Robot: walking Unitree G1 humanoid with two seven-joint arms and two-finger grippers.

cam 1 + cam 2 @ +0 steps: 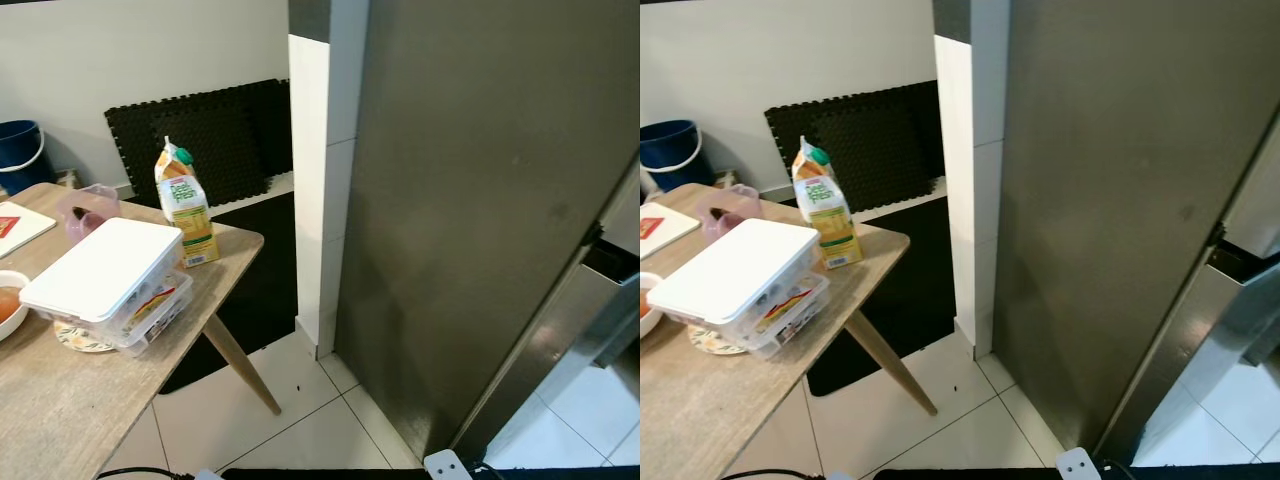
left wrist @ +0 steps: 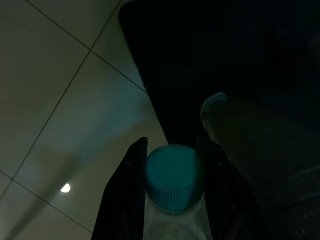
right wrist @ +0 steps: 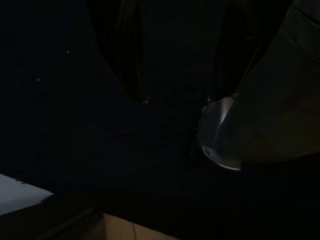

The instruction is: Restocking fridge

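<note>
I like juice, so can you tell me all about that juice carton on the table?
The juice carton is tall, yellow and green, with a gabled top and a green cap. It looks like printed cardboard with green lettering. It stands upright and seems closed, near the far corner of the wooden table, close to the edge. Its base rests on the tabletop. A clear box with a white lid sits right in front of it; whether they touch cannot be told.

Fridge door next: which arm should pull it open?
Probably the right. The left gripper is shut on a bottle with a teal cap, so it is occupied. The fridge stands on the robot's right, its door seam toward that side.
</note>
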